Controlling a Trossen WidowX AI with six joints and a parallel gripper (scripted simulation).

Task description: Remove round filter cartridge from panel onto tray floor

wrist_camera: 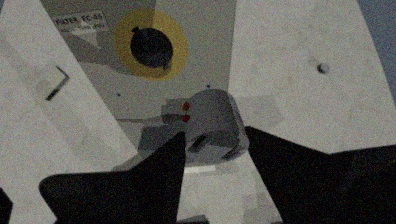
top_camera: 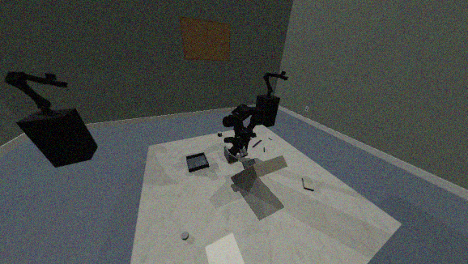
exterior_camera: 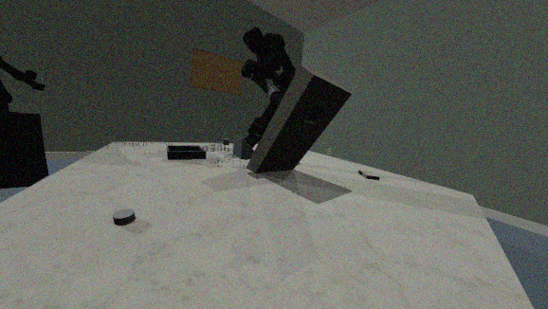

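The filter cartridge (wrist_camera: 212, 117), a grey cylinder with dark slots on its near face and red dots on its side, is between my fingertips in the wrist view. My gripper (wrist_camera: 214, 134) is shut on it. The cartridge is out of the panel (wrist_camera: 210, 47) (exterior_camera: 318, 128), whose round dark opening (wrist_camera: 151, 47) inside a yellow ring (wrist_camera: 122, 47) stands empty. The panel leans at a slant. The dark tray (top_camera: 199, 168) (exterior_camera: 186, 154) is apart from the arm, to its left in the top and exterior views. The fingertips are too dark to make out in the top and exterior views.
A small round disc (top_camera: 185, 235) (exterior_camera: 124, 217) (wrist_camera: 323, 68) lies on the table. A flat piece with a dark L-shaped edge (top_camera: 308, 189) (exterior_camera: 369, 175) lies right of the panel. A small dark block (top_camera: 219, 134) stands near the table's far edge.
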